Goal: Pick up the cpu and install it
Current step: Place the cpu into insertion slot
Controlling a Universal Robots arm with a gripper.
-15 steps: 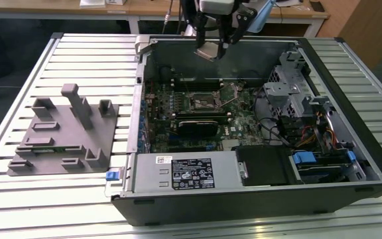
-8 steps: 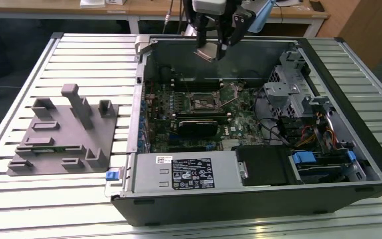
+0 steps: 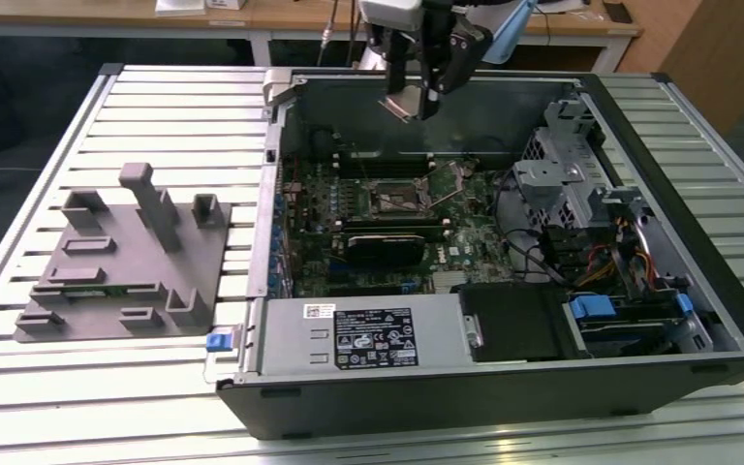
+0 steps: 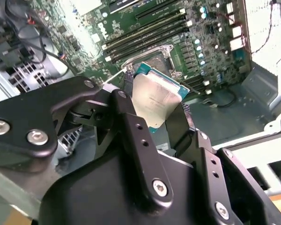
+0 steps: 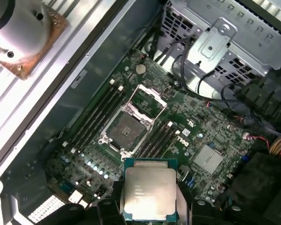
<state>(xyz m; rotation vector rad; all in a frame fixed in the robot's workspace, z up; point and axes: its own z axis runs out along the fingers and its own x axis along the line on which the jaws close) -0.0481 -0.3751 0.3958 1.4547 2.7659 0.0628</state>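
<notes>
The cpu point(image 4: 157, 96), a thin square chip with a pale silvery top, is held by its edges, with my gripper point(image 4: 154, 107) shut on it. In the exterior view my gripper point(image 3: 413, 101) hangs with the cpu point(image 3: 402, 106) over the rear part of the open computer case point(image 3: 682, 291). Well below it, the dark metal-framed socket point(image 3: 398, 199) on the green motherboard lies open and empty. In the first wrist view the cpu point(image 5: 147, 191) sits off to one side of the socket point(image 5: 129, 129), apart from it. The second wrist view has the socket point(image 4: 152, 61) partly hidden behind the chip.
A grey fixture point(image 3: 127, 262) with upright posts lies on the slatted table at the exterior view's left. Inside the case are a grey box with a white label point(image 3: 359, 334), a metal drive cage point(image 3: 579, 165), cables and memory slots point(image 5: 96, 119). A round metal part on a copper-coloured plate point(image 5: 18, 33) rests outside the case wall.
</notes>
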